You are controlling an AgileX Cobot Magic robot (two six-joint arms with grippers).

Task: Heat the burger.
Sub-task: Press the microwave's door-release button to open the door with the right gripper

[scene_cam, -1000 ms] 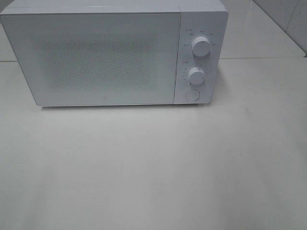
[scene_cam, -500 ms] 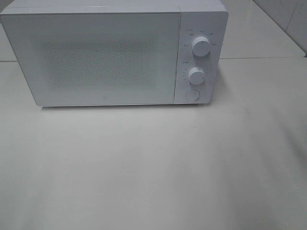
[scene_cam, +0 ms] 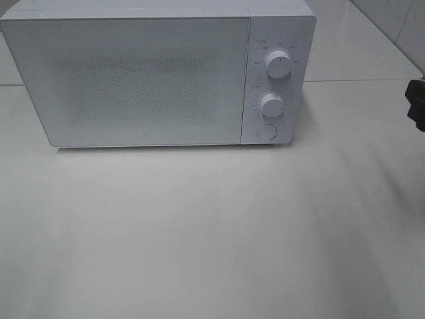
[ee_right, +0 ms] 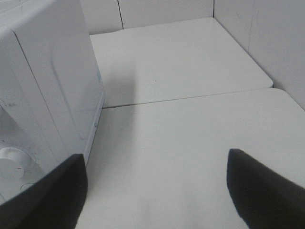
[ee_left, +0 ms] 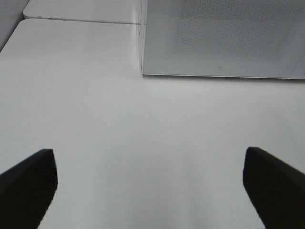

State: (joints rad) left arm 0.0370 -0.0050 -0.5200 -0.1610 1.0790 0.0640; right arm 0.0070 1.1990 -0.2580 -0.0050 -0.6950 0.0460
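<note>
Right arm [scene_cam: 417,105] moved in: a dark piece of it showed at the right edge of the high view, level with the knobs. A second earlier that edge was bare. Microwave [scene_cam: 146,73] hadn't shifted.

Room: the table [scene_cam: 212,232] ran as open surface from the microwave's front to the near edge of the high view. There was also a free strip between the control panel side and the arm piece. A seam [ee_right: 190,98] split the table into two slabs beside the microwave. A tiled wall [ee_right: 276,43] closed the far right corner.

Materials: the microwave was a white box with square edges. Its door [scene_cam: 133,80] was shut, flat and pale, with a fine dot mesh. The upper knob [scene_cam: 278,64], lower knob [scene_cam: 272,105] and button [scene_cam: 266,131] were all round and white, stacked vertically. The table was smooth, matte off-white.

Views: only the left wrist view showed the left gripper [ee_left: 148,152]. Its dark fingers [ee_left: 28,186] were spread wide with nothing between them, above the table and facing the door's lower corner. The right wrist view showed the right gripper [ee_right: 155,157], also spread wide and empty, near the knob side. That view also showed the microwave's side wall and the back slab.

Burger: not visible in any view, and the door mesh was too opaque to see through, so I couldn't tell where it was.
</note>
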